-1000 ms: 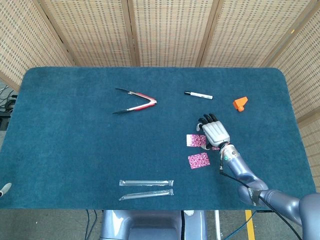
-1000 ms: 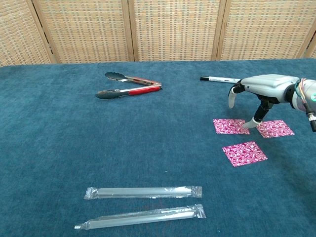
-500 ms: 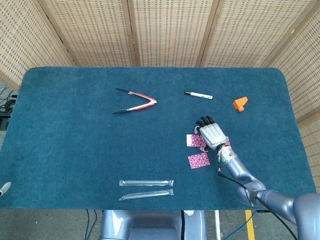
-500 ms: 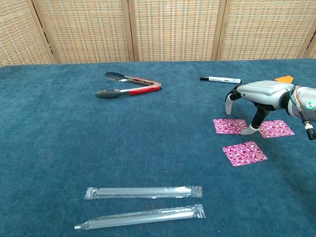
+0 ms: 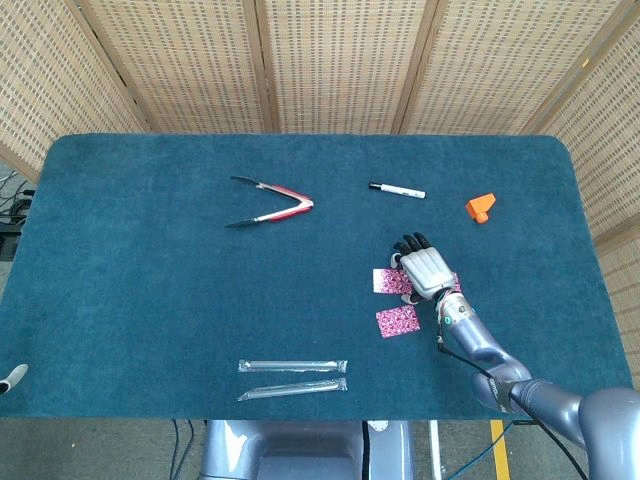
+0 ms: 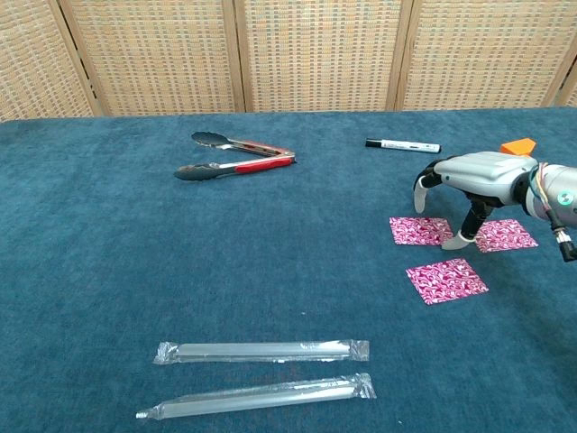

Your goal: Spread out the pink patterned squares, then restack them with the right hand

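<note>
Three pink patterned squares lie apart on the blue cloth. One square [image 6: 419,231] [image 5: 385,281] is on the left, another [image 6: 505,235] on the right, and a third [image 6: 445,280] [image 5: 397,321] lies nearer the front. My right hand [image 6: 473,176] [image 5: 424,268] hovers low over the gap between the two rear squares, fingers spread and curved downward, holding nothing. Its thumb tip comes down at the left square's right edge. In the head view the hand covers most of the right square. A small bit of my left hand [image 5: 12,377] shows at the table's front left edge.
Red-handled tongs [image 6: 236,153] lie at the back left. A black-and-white marker [image 6: 402,144] and an orange block [image 6: 517,144] lie behind the hand. Two clear wrapped straws [image 6: 261,351] [image 6: 258,396] lie near the front edge.
My right hand has stayed almost in place over the two rear squares. The squares have not moved.
</note>
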